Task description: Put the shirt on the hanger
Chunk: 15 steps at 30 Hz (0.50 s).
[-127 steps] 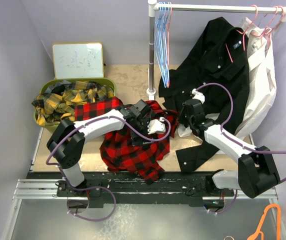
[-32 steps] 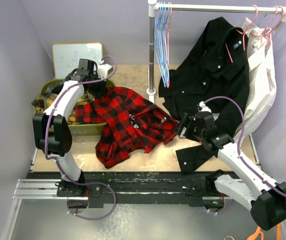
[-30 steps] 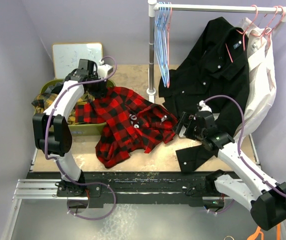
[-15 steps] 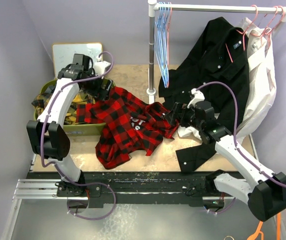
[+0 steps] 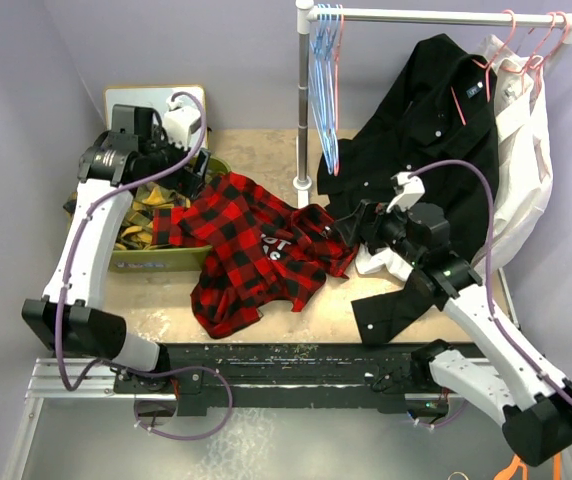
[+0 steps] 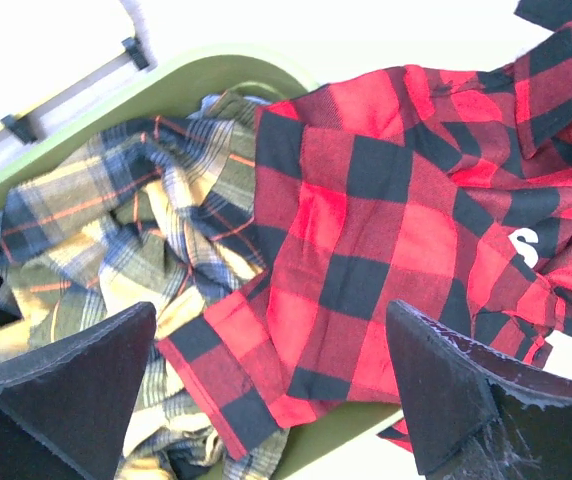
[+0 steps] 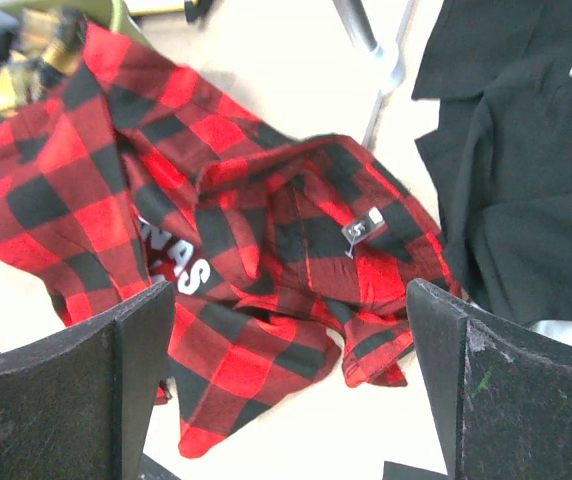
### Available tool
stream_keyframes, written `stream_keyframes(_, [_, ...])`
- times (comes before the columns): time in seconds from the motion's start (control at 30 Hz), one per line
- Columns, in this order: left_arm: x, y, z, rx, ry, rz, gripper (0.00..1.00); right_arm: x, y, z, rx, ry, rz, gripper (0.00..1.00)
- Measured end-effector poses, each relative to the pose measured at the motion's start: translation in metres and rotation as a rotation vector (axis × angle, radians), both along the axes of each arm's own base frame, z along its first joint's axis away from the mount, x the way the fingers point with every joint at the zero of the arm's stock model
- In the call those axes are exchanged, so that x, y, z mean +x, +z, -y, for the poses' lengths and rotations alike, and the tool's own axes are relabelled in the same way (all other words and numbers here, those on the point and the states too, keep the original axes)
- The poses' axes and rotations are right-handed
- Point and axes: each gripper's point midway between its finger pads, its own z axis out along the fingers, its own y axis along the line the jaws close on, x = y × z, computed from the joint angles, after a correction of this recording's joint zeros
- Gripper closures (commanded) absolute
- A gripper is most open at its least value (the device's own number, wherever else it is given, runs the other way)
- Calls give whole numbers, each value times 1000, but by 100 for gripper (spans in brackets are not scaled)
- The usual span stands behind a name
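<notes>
The red-and-black check shirt (image 5: 256,245) lies crumpled on the table, one sleeve draped over the green bin's rim. My left gripper (image 5: 198,178) hovers open above that sleeve; in the left wrist view the shirt (image 6: 396,200) fills the space below the open gripper (image 6: 271,320), untouched. My right gripper (image 5: 349,225) is open just right of the shirt's collar, and the right wrist view shows the shirt (image 7: 236,230) with white lettering under the open gripper (image 7: 286,300). A pink wire hanger (image 5: 338,80) hangs free on the rail beside the blue ones.
The green bin (image 5: 156,262) holds yellow plaid cloth (image 5: 141,215), with a whiteboard (image 5: 126,95) behind it. The rail's pole (image 5: 304,100) stands behind the shirt. Blue hangers (image 5: 321,90), a black shirt (image 5: 436,130) and a white shirt (image 5: 521,150) hang from the rail.
My left gripper has risen back to the left. The sleeve now rests on the bin. My right gripper has lifted near the collar.
</notes>
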Motion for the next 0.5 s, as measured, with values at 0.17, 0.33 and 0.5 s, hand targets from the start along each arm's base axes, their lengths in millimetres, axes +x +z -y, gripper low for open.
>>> stream_keyframes(0.17, [-20,3,-18,14,128,41,1,-4,55,12,8,-42,93,3])
stream_keyframes(0.33, [-28,16,-38,37,258,111,1,-12,101,23,17,-72,171,1])
stream_keyframes(0.5, [-22,25,-57,73,369,163,1,-21,122,29,22,-81,199,0])
